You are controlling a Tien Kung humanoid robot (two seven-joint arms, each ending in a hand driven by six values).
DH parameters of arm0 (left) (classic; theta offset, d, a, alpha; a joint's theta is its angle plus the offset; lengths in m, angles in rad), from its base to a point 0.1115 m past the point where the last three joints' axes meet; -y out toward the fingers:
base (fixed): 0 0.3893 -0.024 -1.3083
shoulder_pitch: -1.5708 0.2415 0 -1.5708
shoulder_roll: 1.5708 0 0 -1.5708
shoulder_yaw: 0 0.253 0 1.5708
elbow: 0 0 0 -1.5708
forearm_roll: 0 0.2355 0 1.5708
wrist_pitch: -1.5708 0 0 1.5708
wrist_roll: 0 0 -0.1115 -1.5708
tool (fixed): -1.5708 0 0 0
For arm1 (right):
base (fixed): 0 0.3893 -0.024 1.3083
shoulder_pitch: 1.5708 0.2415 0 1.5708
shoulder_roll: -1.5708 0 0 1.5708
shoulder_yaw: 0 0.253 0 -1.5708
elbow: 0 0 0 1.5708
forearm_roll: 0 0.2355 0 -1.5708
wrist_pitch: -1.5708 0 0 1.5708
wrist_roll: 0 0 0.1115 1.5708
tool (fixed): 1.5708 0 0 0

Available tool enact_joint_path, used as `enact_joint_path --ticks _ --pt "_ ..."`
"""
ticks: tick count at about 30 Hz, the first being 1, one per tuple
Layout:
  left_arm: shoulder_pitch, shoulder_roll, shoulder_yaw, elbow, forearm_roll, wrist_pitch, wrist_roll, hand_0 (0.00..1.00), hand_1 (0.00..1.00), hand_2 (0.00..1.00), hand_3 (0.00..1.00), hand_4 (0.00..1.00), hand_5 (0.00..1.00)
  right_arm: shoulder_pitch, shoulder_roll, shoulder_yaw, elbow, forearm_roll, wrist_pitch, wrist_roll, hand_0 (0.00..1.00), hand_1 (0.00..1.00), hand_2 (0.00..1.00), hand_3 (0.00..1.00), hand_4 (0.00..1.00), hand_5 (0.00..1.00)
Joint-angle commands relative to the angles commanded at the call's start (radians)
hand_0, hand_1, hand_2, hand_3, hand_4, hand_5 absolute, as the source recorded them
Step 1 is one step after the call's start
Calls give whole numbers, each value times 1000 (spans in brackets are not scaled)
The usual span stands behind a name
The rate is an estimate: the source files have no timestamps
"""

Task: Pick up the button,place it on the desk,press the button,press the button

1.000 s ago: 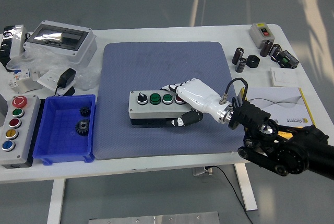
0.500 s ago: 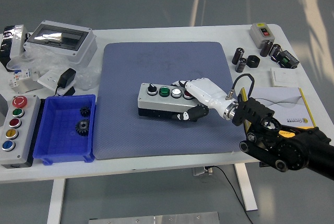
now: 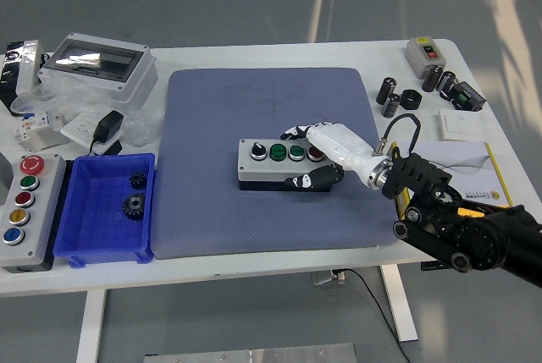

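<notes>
Shifted rightward, button box (image 3: 279, 162) clamped in right robot hand (image 3: 326, 153), blue mat (image 3: 212, 101), white table (image 3: 356, 57), grey floor.

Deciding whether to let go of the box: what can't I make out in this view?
- Right end of the button box, head view: covered by the right hand.
- Contact under the box with the blue mat: hidden by the box itself.
- Button markings: too small.
- Left arm: outside the picture.
</notes>
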Motion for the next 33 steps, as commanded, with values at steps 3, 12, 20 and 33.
enact_joint_path --ticks 3,12,20,33 --pt "0 0 -1 0 1 0 1 632 595 546 598 632 277 -1 -4 6 14 27 9 9 998 953 941 969 779 513" --pt "1 -2 7 0 -6 -1 0 631 596 544 595 625 271 -11 -38 42 103 163 73 22 998 974 958 994 845 855" --pt "4 -6 18 0 -20 -2 -1 631 596 542 593 608 242 -71 -169 191 306 316 112 -76 998 978 959 998 895 998" --pt "8 -9 17 0 -19 -1 2 631 592 542 593 597 226 -30 -305 371 594 226 537 -503 592 672 701 917 814 727"
